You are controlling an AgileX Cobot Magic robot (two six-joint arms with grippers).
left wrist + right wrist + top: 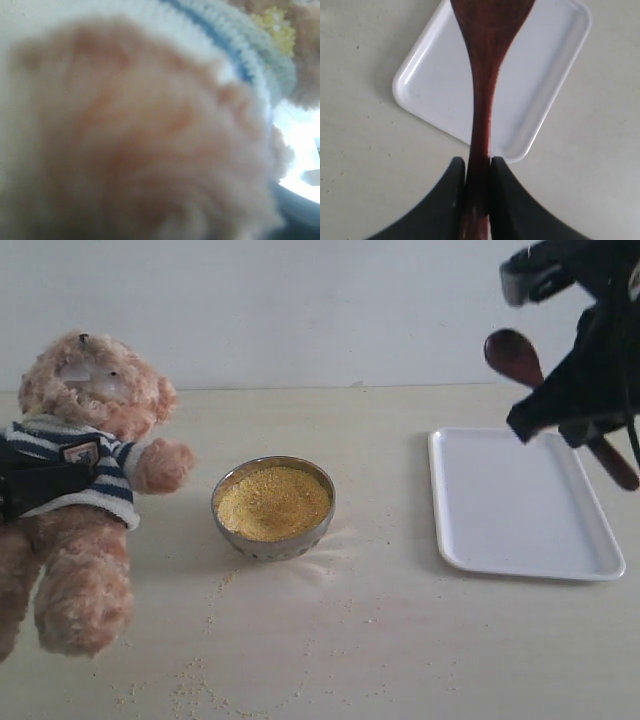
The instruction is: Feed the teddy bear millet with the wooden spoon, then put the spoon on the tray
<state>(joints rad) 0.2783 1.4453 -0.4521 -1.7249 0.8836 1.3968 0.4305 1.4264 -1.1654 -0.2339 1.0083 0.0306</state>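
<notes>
Exterior view: right pincer [478, 167] above tray [480, 530], clenching wooden spoon [512, 355]; left pincer [30, 482] grip untellable

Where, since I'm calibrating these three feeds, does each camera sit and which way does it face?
Exterior: off the arms, looking down across the table at the teddy bear, millet and tray; the right gripper shows upper right, holding the wooden spoon.
Left wrist: close against the bear's fur and striped sweater, blurred; a dark gripper finger visible at lower right.
Right wrist: above the tray, looking down along the spoon; both black fingers show, clamped on its handle.
Shared: exterior and right wrist both show tray and spoon.
</notes>
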